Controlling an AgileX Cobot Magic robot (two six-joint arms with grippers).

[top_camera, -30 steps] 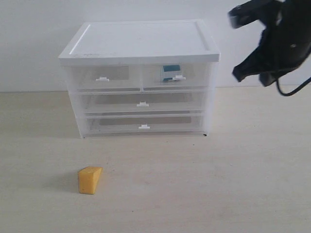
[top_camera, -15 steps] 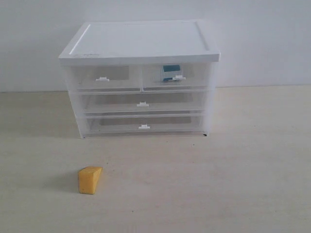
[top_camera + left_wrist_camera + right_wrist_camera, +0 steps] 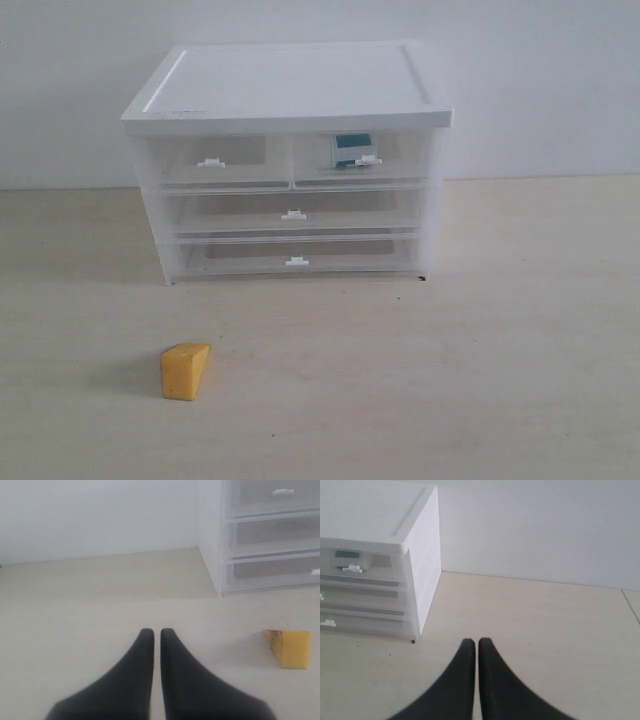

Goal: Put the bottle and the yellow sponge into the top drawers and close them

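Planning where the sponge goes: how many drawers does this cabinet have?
4. The top left drawer, the top right drawer holding the bottle, a full-width middle drawer beneath them, and a full-width bottom drawer. All look shut.

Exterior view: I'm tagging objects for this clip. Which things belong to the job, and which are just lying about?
Job: bottle, inside the shut top right drawer; yellow sponge, on the table; top left drawer, shut.
Just there: middle drawer; bottom drawer.
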